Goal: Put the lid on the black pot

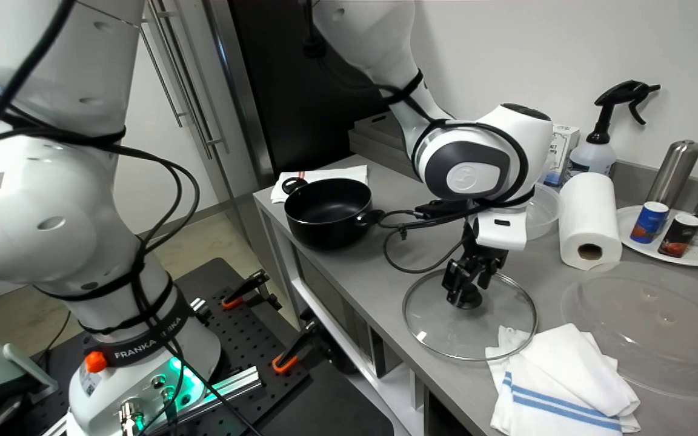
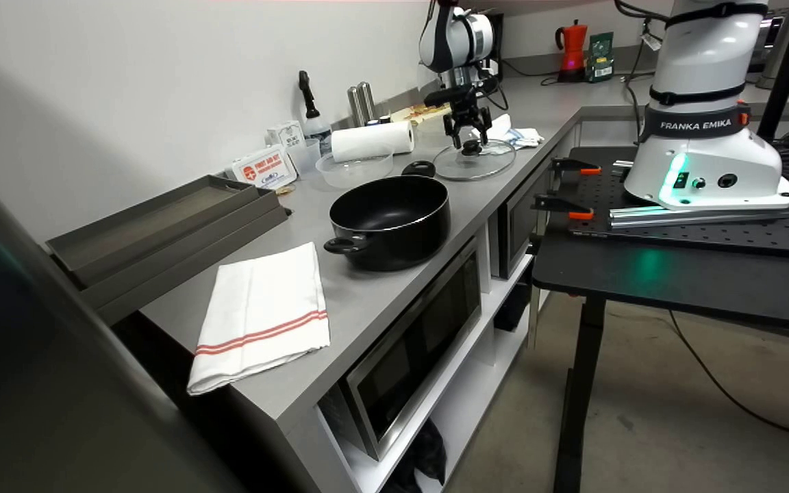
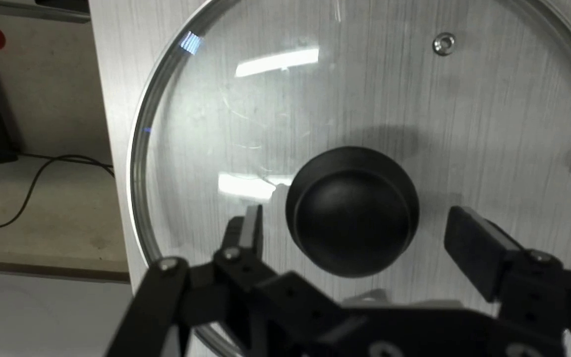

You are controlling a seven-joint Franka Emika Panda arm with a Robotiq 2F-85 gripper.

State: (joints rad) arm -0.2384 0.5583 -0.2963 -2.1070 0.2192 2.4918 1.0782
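Grey counter (image 1: 379, 290), fingers (image 3: 475, 248) wide apart, lid (image 1: 470, 330) knob (image 3: 352, 213) between, black pot (image 2: 398, 239) only in both exterior views

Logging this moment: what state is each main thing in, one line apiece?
Black pot: upright, uncovered
Lid: off the pot, lying knob up
Gripper: open, straddling the knob without touching it
Paper towel roll: lying on its side
Spray bottle: upright
Tall metal cylinders: upright
Red-striped towel: folded
Blue-striped towel: loosely folded, rumpled
Robot base light: lit green
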